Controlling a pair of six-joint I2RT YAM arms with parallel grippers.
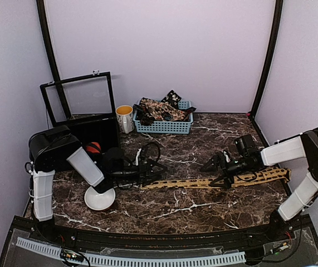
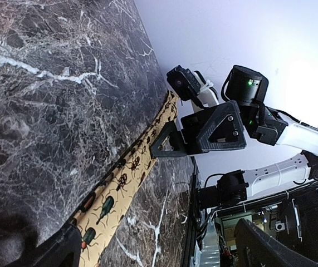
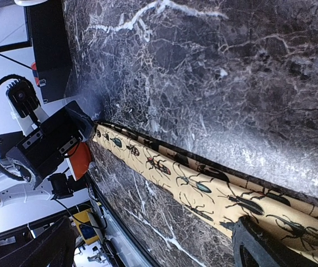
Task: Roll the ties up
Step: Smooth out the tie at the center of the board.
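Mustard tie (image 1: 195,183): flat strip stretched from the worktop (image 1: 170,214) centre toward its right edge, laid out for rolling
Left claw (image 1: 161,173): released, jaws spread at the tie's left end
Right claw (image 1: 211,173): released, poised over the tie's middle

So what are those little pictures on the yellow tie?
Beetles, dark with some green and red, on the mustard-yellow tie. The right wrist view shows them best.
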